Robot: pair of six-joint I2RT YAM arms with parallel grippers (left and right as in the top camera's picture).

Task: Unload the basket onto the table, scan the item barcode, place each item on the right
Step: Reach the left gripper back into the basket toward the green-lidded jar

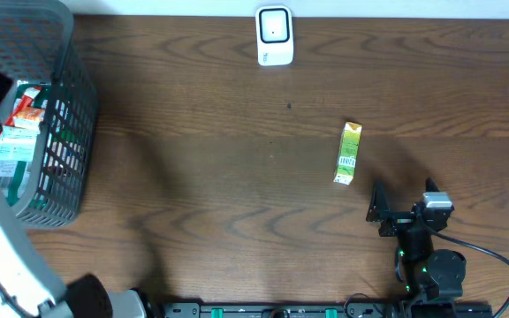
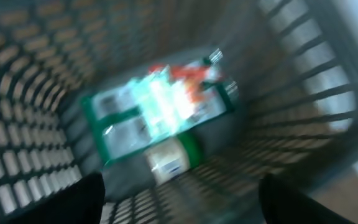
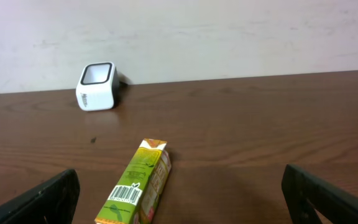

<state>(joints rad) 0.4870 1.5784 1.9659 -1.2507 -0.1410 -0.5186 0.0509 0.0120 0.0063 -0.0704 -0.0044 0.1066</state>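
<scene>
**Both grippers spread wide, carton lying loose on the table**

A slim green and yellow carton lies flat on the brown table, right of the middle, with nothing touching it. In the right wrist view its near end carries a black and white barcode facing up. The white scanner stands at the far edge of the table by the wall, well apart from the carton, its dark window on the upper face.

The right gripper sits low over the table, just beside the carton's near end and a little to the right of it. Its two fingers stand wide apart and nothing is between them.

The left gripper hangs over the grey mesh basket at the left edge of the table. The left wrist view is blurred, yet it shows the two dark fingers spread to either side, holding nothing. Down in the basket lie a green and white packet with red print and, touching its near side, a small white bottle with a green end.
</scene>
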